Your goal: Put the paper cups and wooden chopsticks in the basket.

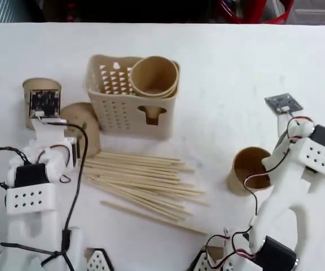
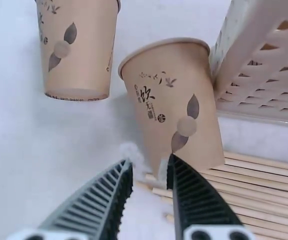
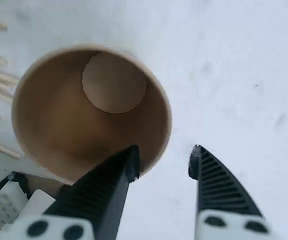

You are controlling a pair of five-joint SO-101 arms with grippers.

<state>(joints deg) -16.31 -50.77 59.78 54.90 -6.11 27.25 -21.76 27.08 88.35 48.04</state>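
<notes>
Done: one paper cup, perhaps a nested stack, in basket | Left: three loose cups, chopsticks on surface | left gripper, right gripper: fingers spread, empty

Paper cup: tan paper, matt, smooth wall with a printed leaf motif, rolled rim; second paper cup: same tan paper inside, smooth, faint sheen; wooden chopsticks: pale bare wood, matt; basket: cream plastic, perforated, smooth, slight sheen; table: white, matt, smooth, faintly scuffed; left gripper and right gripper: dark ribbed plastic, matt; arm shells: white plastic, matt
</notes>
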